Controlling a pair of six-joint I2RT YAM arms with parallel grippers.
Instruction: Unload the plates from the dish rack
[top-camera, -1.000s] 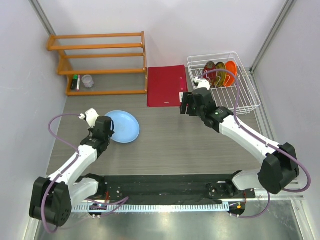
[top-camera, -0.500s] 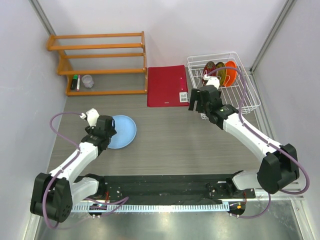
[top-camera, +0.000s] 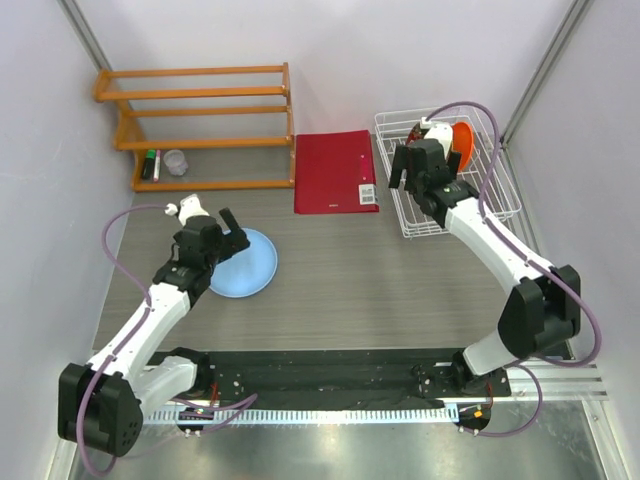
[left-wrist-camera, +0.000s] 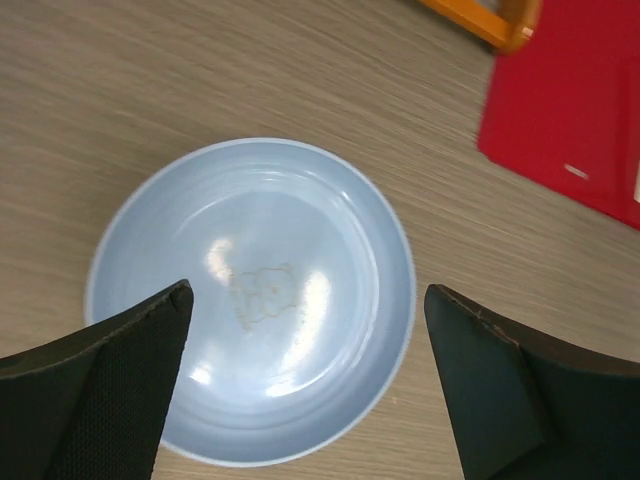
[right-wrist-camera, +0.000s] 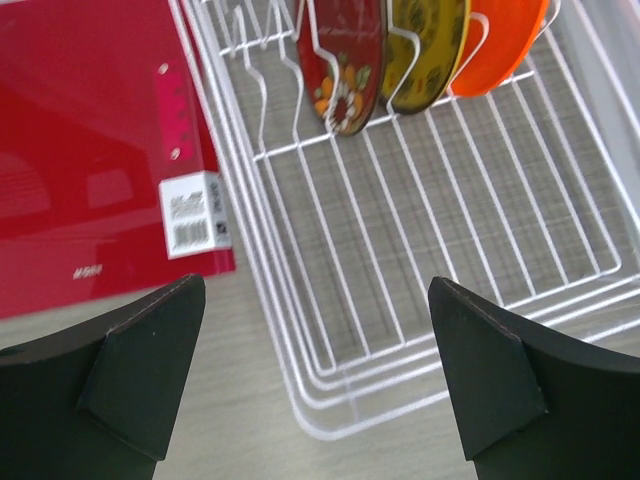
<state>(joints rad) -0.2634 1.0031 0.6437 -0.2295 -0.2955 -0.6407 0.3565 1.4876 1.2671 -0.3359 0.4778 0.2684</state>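
Observation:
The light blue plate (top-camera: 246, 266) (left-wrist-camera: 250, 300) lies flat on the table. My left gripper (top-camera: 232, 228) (left-wrist-camera: 308, 295) hovers over it, open, with nothing between its fingers. The white wire dish rack (top-camera: 497, 214) (right-wrist-camera: 300, 300) stands at the back right. The red floral plate (right-wrist-camera: 345, 60), the yellow patterned plate (right-wrist-camera: 425, 50) and the orange plate (top-camera: 463, 140) (right-wrist-camera: 500, 40) stand upright in its far slots. My right gripper (top-camera: 413, 172) (right-wrist-camera: 316, 283) is open and empty above the rack's near left part, short of these plates.
A flat red folder (top-camera: 332, 170) (right-wrist-camera: 90, 150) (left-wrist-camera: 570, 110) lies just left of the rack. An orange wooden shelf (top-camera: 200, 125) stands at the back left, with a marker (top-camera: 150, 163) and a small clear cup (top-camera: 175, 162) on its bottom level.
My left gripper has opened and let go of the blue plate, which now rests on the table. My right gripper has opened wider and moved from beside the folder to over the rack.

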